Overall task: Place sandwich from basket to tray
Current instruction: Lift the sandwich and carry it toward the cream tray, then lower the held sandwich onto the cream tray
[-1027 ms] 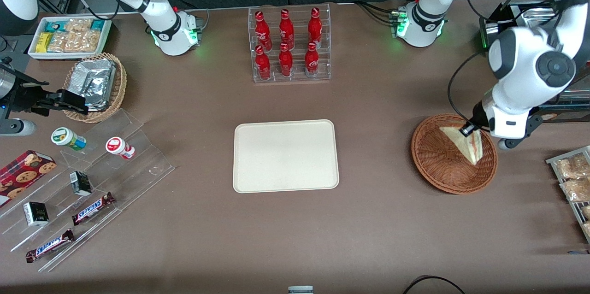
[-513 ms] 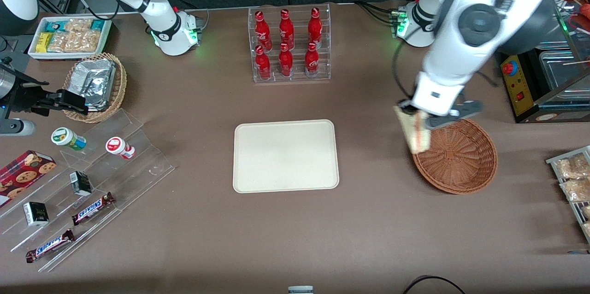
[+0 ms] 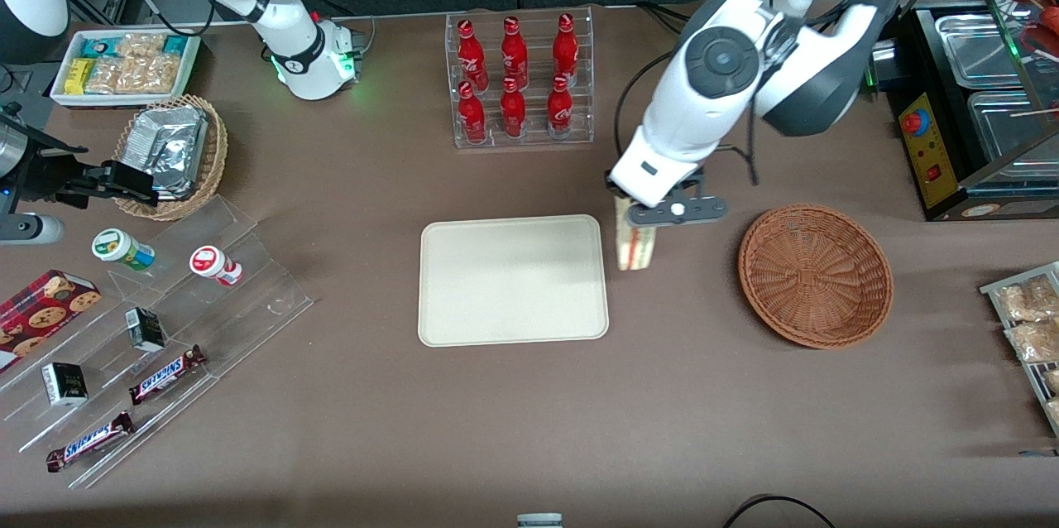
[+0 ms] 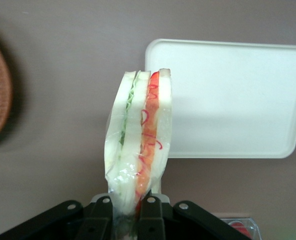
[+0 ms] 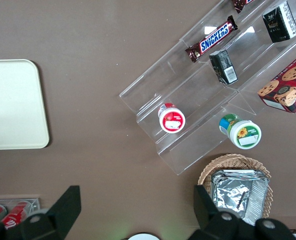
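Left arm's two-finger gripper (image 3: pixel 635 212) pinching the pale white triangular sandwich wedge (image 3: pixel 635 245) by 1 end, fingers (image 4: pixel 149 212) clamped on the wrapped bread. Sandwich hangs from the gripper, in the air above bare brown table (image 3: pixel 496 412), cut edge with the red-orange and white filling stripe facing the wrist camera; green filling on the second layer. It sits between the flat cream-beige rectangular tray (image 3: pixel 513 280) and the round reddish-brown woven wicker basket (image 3: pixel 815 276), just beside the tray's edge, touching neither. In the front view: tray at about 9 o'clock from the sandwich, basket at about 3 o'clock, well apart. Basket holds nothing.

Clear acrylic rack with 6 red cola bottles (image 3: pixel 517 81) at about 11 o'clock from the gripper, farther from the front camera than the tray. Toward the parked arm's end of the table: lighter tan wicker basket with silver foil packets (image 3: pixel 170 151), white box of snack packets (image 3: pixel 124 64), clear acrylic stepped display (image 3: pixel 165 346) carrying 2 Snickers bars (image 3: pixel 165 372), 2 small dark cartons and a red-lidded cup (image 3: pixel 213 263); a green-lidded cup (image 3: pixel 122 249) and a red cookie box (image 3: pixel 41 313) beside it. Toward the working arm's end: wire rack with bagged snacks (image 3: pixel 1026 321) at about 4 o'clock from the basket.
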